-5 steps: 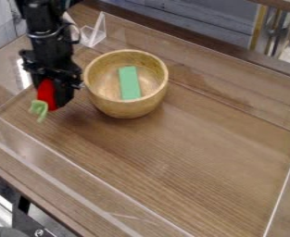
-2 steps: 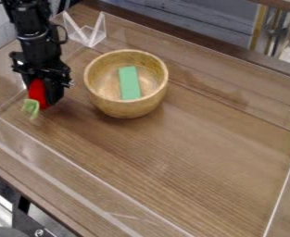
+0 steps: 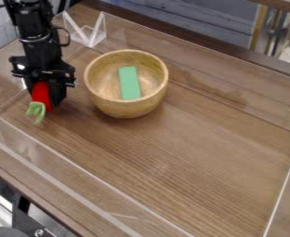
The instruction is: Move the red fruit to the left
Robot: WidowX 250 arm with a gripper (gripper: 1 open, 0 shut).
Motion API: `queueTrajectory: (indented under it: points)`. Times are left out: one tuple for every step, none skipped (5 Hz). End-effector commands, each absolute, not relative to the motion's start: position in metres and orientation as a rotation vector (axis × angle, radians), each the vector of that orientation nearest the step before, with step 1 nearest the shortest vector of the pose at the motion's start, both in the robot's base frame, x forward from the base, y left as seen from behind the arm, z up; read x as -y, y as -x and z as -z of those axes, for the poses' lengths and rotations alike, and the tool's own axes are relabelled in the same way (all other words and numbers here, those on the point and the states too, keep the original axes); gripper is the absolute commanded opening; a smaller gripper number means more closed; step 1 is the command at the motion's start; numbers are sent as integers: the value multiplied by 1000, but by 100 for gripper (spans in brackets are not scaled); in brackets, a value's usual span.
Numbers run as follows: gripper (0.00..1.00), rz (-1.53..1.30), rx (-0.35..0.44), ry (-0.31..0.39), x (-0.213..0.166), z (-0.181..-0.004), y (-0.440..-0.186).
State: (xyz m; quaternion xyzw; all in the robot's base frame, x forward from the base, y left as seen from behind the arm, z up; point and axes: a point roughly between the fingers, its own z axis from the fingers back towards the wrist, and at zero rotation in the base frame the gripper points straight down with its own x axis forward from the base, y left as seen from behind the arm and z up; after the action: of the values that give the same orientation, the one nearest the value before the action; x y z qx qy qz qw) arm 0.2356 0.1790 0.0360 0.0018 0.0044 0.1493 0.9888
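Note:
The red fruit, a small strawberry with a light green leafy cap pointing down-left, hangs low over the wooden table at the left, just left of the wooden bowl. My black gripper points straight down and is shut on the fruit's red body. Whether the green cap touches the table I cannot tell.
The wooden bowl holds a flat green rectangular block. A low clear plastic wall edges the table at the left and front. Metal frame legs stand at the back right.
My gripper with the red fruit has shifted a little to the left, away from the bowl. The bowl and green block have stayed put.

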Motion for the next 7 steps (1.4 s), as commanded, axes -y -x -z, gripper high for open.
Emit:
queueTrajectory:
  points:
    - [0,-374,36,-25,-199,-48,-246]
    - [0,-327,38,-17,-196,-50,-251]
    - [0,-280,39,-9,-194,-52,-255]
    - [0,-233,39,-5,-191,-52,-259]
    - [100,-233,31,3,-197,-56,-256]
    - [100,-280,24,11,-197,-66,-252]
    - [100,-334,44,28,-196,-89,-251]
